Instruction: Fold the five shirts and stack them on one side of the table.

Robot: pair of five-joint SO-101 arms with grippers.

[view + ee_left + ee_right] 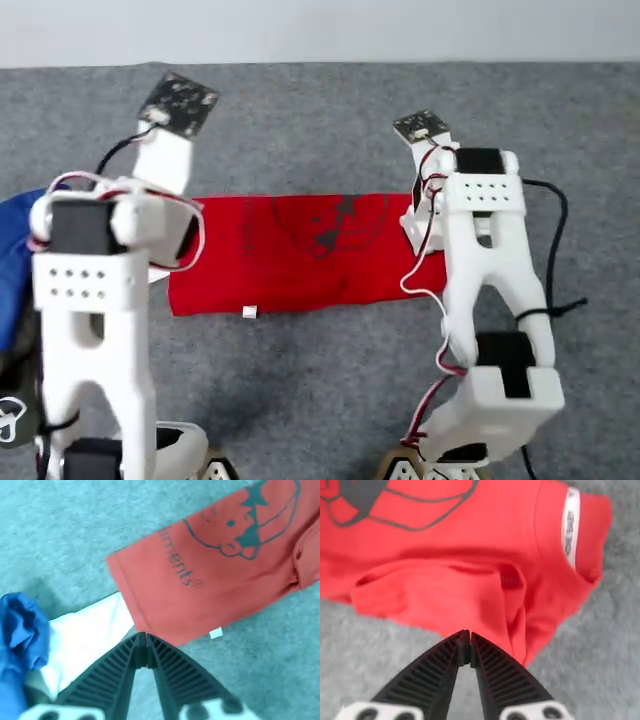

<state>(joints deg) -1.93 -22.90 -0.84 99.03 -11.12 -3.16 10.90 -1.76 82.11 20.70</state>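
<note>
A red shirt (300,255) with a dark print lies flat across the middle of the grey table (320,390), folded into a long band. My left gripper (145,637) is shut, its tips well above the near left hem of the red shirt (210,565). At the other end, my right gripper (470,635) is shut above the near edge of the red shirt (445,545), beside the collar and its white label (570,527), where the cloth is rumpled. A white shirt (85,640) and a blue shirt (20,630) lie just left of the left gripper.
The blue shirt (12,260) is bunched at the table's left edge, partly under the left arm. A small white tag (249,312) sticks out from the red shirt's near edge. Grey table surface stretches in front of and behind the red shirt.
</note>
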